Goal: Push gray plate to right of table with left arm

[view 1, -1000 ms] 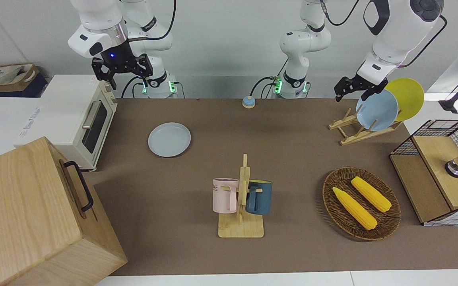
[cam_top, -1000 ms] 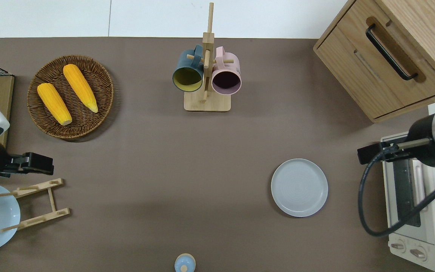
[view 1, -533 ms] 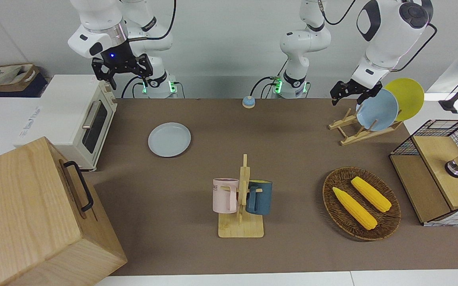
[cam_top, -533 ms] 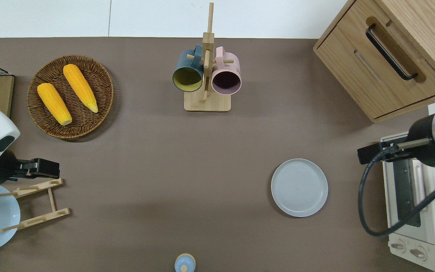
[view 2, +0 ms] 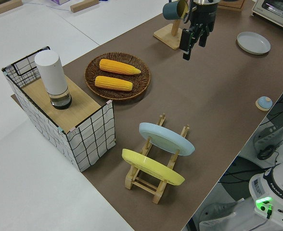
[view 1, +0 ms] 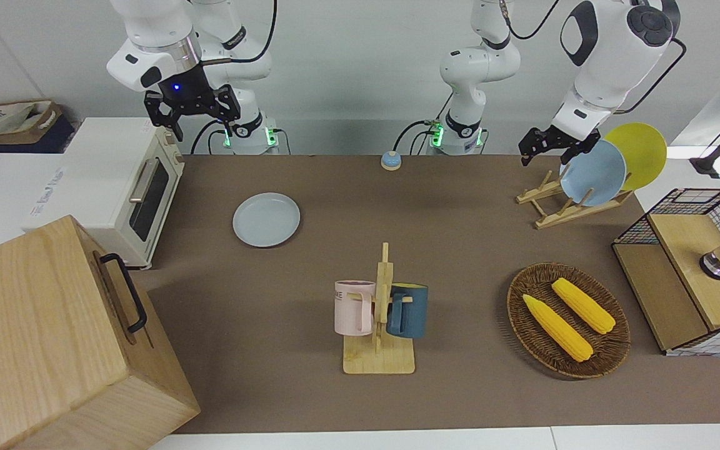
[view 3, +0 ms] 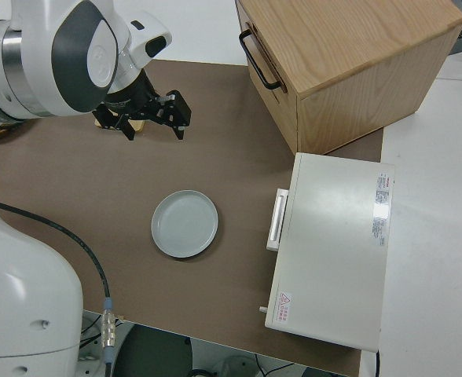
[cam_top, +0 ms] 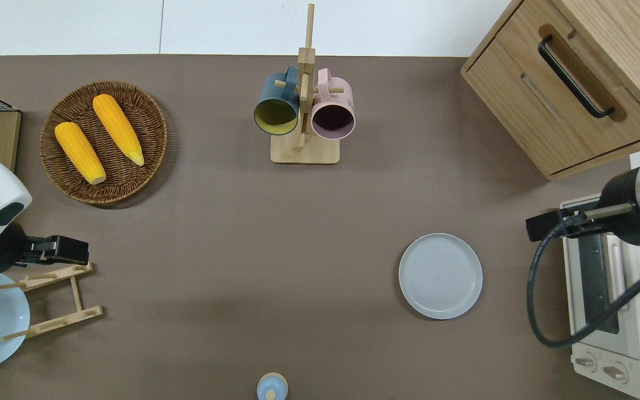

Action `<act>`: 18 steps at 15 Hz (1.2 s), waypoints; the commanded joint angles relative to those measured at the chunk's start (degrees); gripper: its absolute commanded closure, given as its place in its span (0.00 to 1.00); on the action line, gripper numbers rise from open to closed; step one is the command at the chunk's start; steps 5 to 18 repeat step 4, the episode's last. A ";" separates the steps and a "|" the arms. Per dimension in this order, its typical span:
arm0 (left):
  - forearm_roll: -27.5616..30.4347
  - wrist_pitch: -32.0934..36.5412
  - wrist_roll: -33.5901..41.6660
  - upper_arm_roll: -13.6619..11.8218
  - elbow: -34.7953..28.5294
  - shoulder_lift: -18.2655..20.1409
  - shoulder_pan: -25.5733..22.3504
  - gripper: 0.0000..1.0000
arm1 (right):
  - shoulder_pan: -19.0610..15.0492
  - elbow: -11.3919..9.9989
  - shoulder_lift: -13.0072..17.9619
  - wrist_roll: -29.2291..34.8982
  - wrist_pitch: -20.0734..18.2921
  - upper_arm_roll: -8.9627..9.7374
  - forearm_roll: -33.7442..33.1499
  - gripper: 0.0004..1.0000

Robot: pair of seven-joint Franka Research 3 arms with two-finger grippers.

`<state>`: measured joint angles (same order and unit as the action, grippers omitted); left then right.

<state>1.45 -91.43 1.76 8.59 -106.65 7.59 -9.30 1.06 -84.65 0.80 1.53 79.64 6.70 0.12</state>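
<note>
I count three plates: the gray plate [cam_top: 440,276] lies flat on the table [cam_top: 242,233] toward the right arm's end, near the toaster oven [cam_top: 609,300] — and two more, one sky-blue [view 1: 592,173] and one yellow [view 1: 641,152], stand in the wooden rack [view 1: 560,203]. My left gripper [cam_top: 67,250] hangs over the rack's edge, well apart from the gray plate; its fingers hold nothing, and they are spread wide open. Two mugs [cam_top: 303,111], two corn cobs [cam_top: 98,136]. My right arm is parked.

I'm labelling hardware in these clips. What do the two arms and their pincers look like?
Both are white and jointed. The left arm has dark-gray round joint caps, a black cable and a black pincer. The right arm has a silver wrist band and a black pincer with a blue light.
</note>
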 commanded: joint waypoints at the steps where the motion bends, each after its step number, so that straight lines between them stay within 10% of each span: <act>1: 1.10 -0.77 1.32 -0.15 -2.25 2.25 -0.80 0.00 | -1.15 0.46 0.17 0.14 -0.89 0.77 0.23 0.02; 18: 1.63 0.55 2.54 -1.91 -2.34 2.78 -1.33 0.00 | -1.15 0.46 0.17 0.14 -0.98 0.86 0.23 0.02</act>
